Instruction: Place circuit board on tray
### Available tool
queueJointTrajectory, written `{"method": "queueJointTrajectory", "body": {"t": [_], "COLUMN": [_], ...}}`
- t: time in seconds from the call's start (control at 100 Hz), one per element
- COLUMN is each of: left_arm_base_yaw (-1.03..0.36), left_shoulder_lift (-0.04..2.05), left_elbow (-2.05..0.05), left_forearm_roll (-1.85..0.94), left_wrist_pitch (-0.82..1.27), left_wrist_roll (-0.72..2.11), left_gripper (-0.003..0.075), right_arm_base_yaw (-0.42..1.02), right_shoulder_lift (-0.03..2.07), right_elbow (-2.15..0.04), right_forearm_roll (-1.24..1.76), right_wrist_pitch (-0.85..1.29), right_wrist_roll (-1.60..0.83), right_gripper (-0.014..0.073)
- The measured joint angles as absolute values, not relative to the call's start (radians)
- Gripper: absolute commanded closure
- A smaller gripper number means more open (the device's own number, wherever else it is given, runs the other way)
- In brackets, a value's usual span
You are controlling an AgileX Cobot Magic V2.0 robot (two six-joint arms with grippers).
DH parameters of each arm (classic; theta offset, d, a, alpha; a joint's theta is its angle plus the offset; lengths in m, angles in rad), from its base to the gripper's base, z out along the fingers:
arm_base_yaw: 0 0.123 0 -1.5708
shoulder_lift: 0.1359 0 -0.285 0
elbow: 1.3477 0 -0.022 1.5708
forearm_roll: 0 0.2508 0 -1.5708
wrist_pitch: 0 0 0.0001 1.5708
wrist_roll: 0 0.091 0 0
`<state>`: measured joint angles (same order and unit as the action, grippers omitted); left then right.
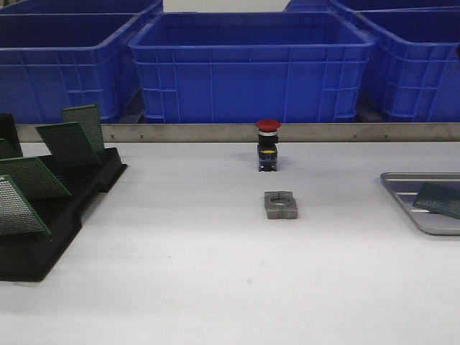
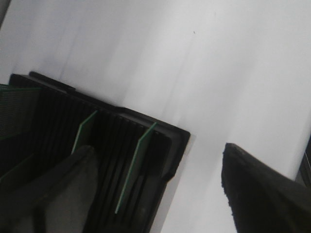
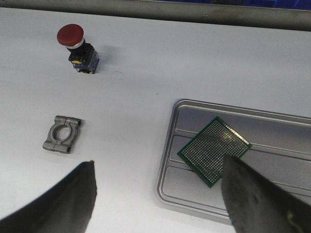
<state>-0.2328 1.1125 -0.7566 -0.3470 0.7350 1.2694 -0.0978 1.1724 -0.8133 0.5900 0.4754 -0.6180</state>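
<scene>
board (image 3: 214, 150) flat on tray (image 3: 194, 109), right edge of front view | right hand (image 3: 160, 199) spread, empty | left hand (image 2: 160, 194) spread above rack (image 1: 43, 237) | 1 placed; 4+ boards left in rack

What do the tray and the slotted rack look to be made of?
The tray looks like metal, probably brushed aluminium or steel: silver-grey, soft sheen, pressed ridges. The slotted rack appears to be matte black plastic, judging by its dull, moulded ribs; it could be coated.
</scene>
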Motion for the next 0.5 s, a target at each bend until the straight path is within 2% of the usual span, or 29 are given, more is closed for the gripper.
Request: {"method": "queueJointTrajectory", "body": {"t": [0.5], "left_arm_base_yaw": [-0.231], "left_shoulder_lift": [1.295], "left_elbow": [-0.730], "left_forearm_roll": [-0.327], "left_wrist_pitch": [0.600], "left_wrist_roll": [1.269], "left_gripper": [0.0228], "right_arm_base_yaw": [-0.098], "right_shoulder_lift": [1.172], "right_elbow": [-0.813], "right_forearm_roll": [0.590], "right_wrist_pitch": [0.475], "right_wrist_roll": [-0.618], "right_gripper": [0.0036]}}
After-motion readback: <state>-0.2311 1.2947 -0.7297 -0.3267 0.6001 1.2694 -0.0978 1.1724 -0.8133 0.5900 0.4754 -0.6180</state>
